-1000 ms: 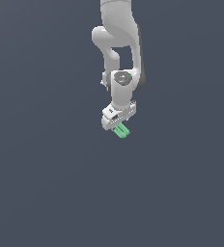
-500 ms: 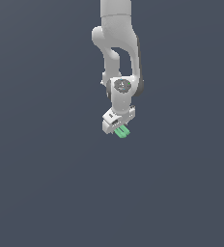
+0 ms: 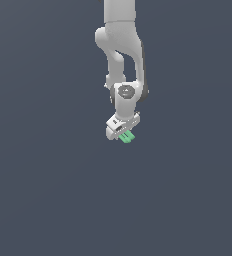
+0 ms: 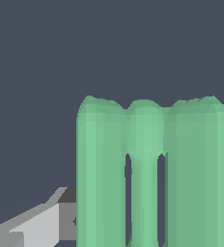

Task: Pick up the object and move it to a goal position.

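Green object [image 4: 152,173], a three-lobed piece with two slots through it, sits between the open fingers, still resting on the plain grey table [image 3: 43,200]. From the wrist view's grey finger [image 4: 36,226] across to the far lobe, the object does not seem pinched yet, though any contact is hidden. I judge the risk to be slipping or pivoting once the wide-set fingers have closed on it, if the arm [image 3: 122,45] swings sharply. No goal marker is visible, so overshooting is possible.
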You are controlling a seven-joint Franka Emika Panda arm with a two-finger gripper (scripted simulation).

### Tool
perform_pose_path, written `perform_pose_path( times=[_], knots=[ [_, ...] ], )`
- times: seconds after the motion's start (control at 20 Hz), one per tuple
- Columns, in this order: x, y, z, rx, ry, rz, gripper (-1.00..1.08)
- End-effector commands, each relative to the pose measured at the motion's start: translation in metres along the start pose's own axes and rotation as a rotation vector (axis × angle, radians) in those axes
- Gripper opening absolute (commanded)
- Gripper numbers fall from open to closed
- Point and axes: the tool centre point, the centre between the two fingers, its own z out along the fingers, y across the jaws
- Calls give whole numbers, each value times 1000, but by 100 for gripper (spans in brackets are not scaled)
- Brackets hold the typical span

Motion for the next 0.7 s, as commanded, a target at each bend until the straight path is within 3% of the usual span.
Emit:
perform_pose_path(
  times=[0.0, 0.65],
  knots=[
    [0, -1, 1, 1, -1, -1, -100],
    [11, -2, -9, 0, 0, 0, -100]
  ],
)
